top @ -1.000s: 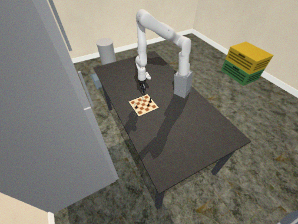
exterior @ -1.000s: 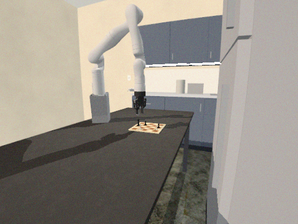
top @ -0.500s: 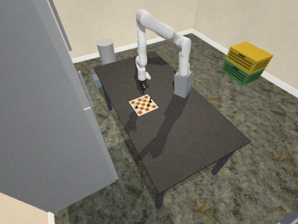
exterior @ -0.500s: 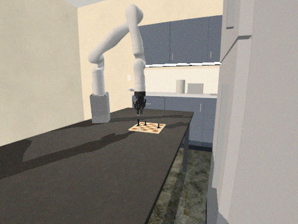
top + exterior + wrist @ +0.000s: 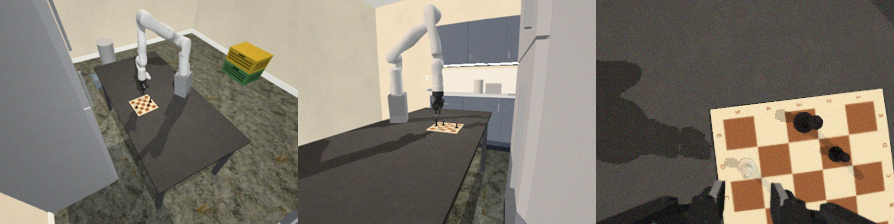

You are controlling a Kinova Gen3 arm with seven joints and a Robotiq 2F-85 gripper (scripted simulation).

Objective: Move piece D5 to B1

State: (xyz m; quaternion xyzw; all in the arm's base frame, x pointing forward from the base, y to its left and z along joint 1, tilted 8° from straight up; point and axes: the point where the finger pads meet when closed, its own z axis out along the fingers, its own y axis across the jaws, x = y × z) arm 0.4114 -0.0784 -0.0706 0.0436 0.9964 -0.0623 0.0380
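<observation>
The small chessboard [image 5: 143,105] lies on the dark table and also shows in the exterior view [image 5: 445,127]. In the wrist view a pale white piece [image 5: 746,167] stands on D5, near the board's left edge. Two black pieces stand on E3 [image 5: 803,121] and D2 [image 5: 838,154]. My gripper [image 5: 747,194] [image 5: 142,86] hovers above the board's edge near D5. Its fingers are partly closed with a gap, and nothing is between them. The white piece lies just ahead of the fingertips. The lower rows of the board are hidden in the wrist view.
The arm's grey base [image 5: 182,84] stands on the table behind the board. A grey cylinder [image 5: 106,50] and a yellow-green crate [image 5: 247,62] are on the floor. A tall grey cabinet [image 5: 44,112] stands beside the table.
</observation>
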